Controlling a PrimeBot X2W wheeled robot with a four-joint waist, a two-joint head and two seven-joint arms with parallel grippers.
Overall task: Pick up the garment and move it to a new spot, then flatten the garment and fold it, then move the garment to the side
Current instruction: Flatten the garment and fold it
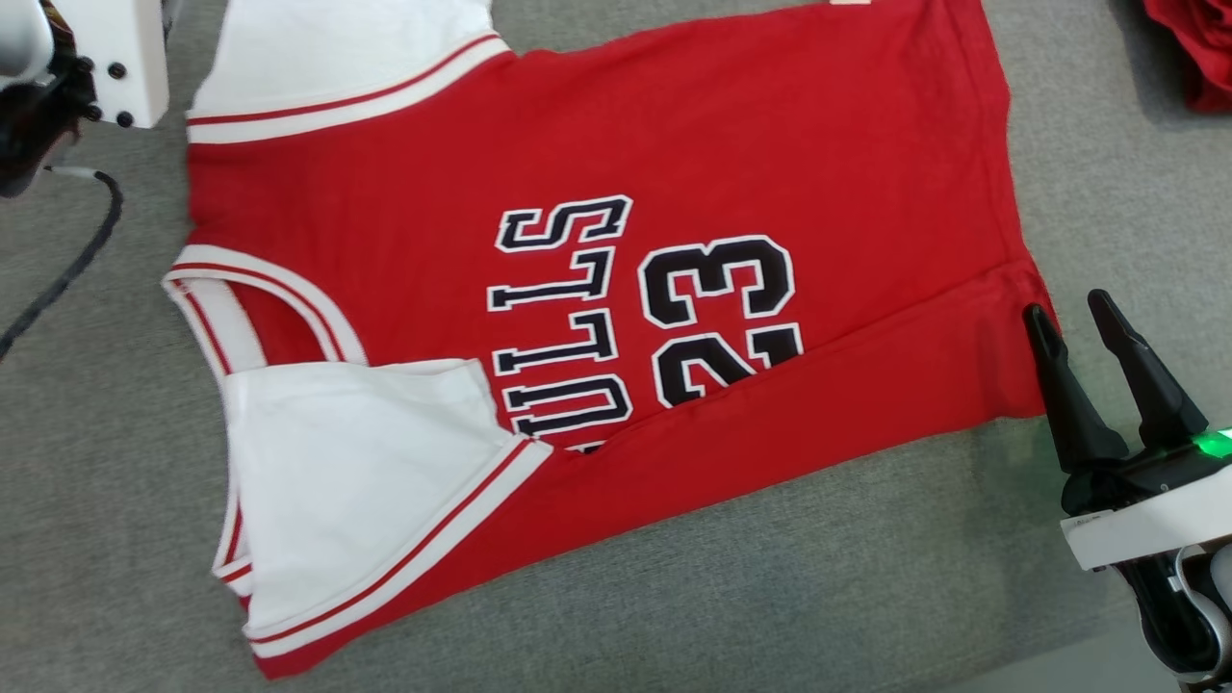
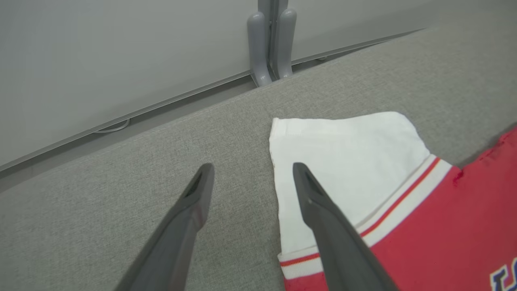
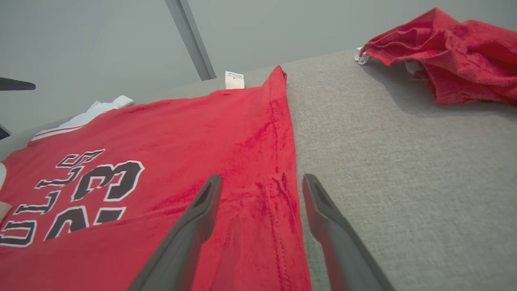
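The garment [image 1: 770, 144] is a red jersey with white sleeves and a black "23" print, lying flat on the grey surface [image 1: 115, 500]. Its near long edge is folded up over part of the print, and the near white sleeve [image 1: 356, 462] lies folded inward. My right gripper [image 1: 1066, 306] stands open at the hem's near corner, its fingers straddling the hem edge [image 3: 262, 178] just above the cloth [image 3: 181, 133]. My left gripper [image 2: 253, 166] is open and holds nothing, one finger over the far white sleeve [image 2: 347, 161], the other over bare surface. The left arm's white housing [image 1: 106, 58] is at the top left.
A crumpled red cloth [image 1: 1193, 48] lies at the far right corner [image 3: 444, 48]. A dark cable [image 1: 67, 269] trails from the left arm across the surface. A grey post [image 2: 270, 44] stands past the surface's far edge. The surface's near edge [image 1: 1059, 664] runs at lower right.
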